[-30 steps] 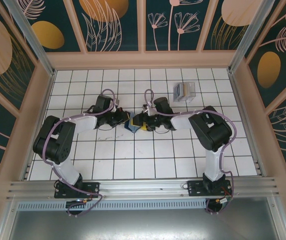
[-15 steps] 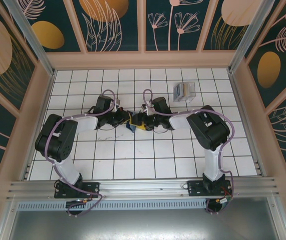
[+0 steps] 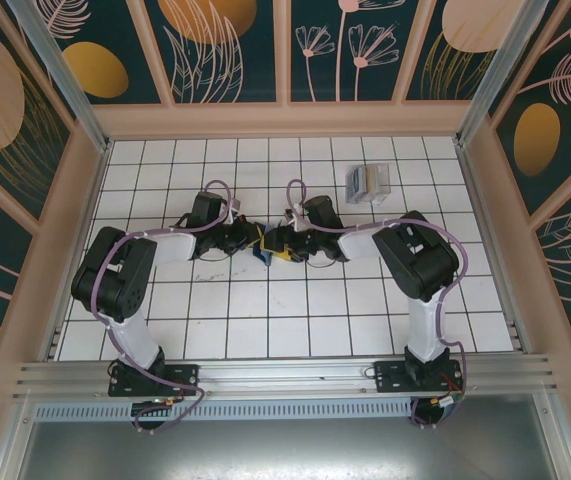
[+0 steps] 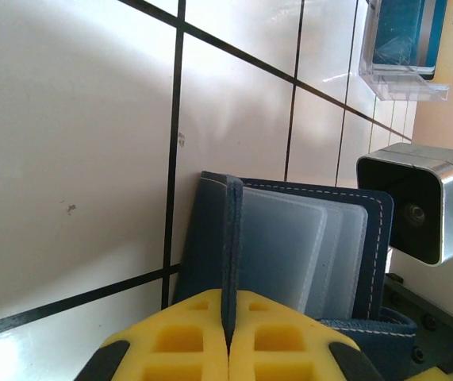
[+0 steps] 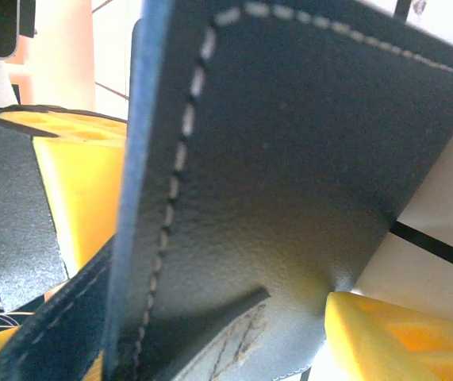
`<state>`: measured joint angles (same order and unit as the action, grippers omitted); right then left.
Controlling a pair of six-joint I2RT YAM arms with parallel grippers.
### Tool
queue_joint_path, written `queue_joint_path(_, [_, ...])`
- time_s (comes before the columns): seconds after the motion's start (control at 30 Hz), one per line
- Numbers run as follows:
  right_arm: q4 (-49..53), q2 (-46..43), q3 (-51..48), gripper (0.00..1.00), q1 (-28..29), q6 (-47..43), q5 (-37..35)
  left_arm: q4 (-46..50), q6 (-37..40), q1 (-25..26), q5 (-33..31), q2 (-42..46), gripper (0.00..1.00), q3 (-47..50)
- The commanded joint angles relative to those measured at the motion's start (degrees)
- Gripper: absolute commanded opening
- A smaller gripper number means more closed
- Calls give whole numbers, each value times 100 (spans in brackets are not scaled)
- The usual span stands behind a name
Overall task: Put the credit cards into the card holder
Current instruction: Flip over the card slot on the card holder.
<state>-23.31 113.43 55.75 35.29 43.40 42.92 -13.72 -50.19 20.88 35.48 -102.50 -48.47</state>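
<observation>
The navy card holder (image 3: 262, 253) stands open on the tiles at mid-table between both grippers. My left gripper (image 4: 228, 329) is shut on the edge of one flap, its yellow fingertips pinching the leather. Past them the grey-blue slotted lining (image 4: 305, 246) is visible. In the top view the left gripper (image 3: 251, 240) meets the right gripper (image 3: 281, 243) at the holder. My right gripper (image 5: 202, 341) stands open, and the holder's outer leather (image 5: 289, 159) and clasp tab lie between its fingers, with one yellow fingertip (image 5: 393, 333) at the flap's corner. The credit cards (image 3: 368, 183) stand in a clear rack at the back right.
The clear plastic rack (image 4: 401, 75) with a blue card in it stands beyond the holder. The right wrist's camera housing (image 4: 412, 210) is close beside the holder. White tiled table (image 3: 265, 320) is bare in front of the arms, and walls enclose it.
The right arm has edged slightly left, closer onto the card holder. The left gripper has stayed shut on the flap.
</observation>
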Motion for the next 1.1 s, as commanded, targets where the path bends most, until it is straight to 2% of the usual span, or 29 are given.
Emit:
queue_joint_path(0.0, [-324,-129,-145,62,-56,-7,-73,319,251,39,28,-245,0,-66])
queue_joint_path(0.17, [-356,-184,-261,61,-84,-42,-55,315,294,39,-90,-210,0,-52])
queue_joint_path(0.43, [-571,-467,-488,64,-101,-76,-166,353,365,39,-146,-302,0,-66])
queue_joint_path(0.73, [-141,-433,-440,58,-136,-301,-321,159,243,40,-87,-254,0,8])
queue_joint_path(0.87, [-254,-465,-445,67,-90,-374,-266,74,203,39,-49,-149,0,67])
queue_joint_path(1.07, [-137,-313,-90,70,62,-497,-276,44,140,39,52,-152,0,58])
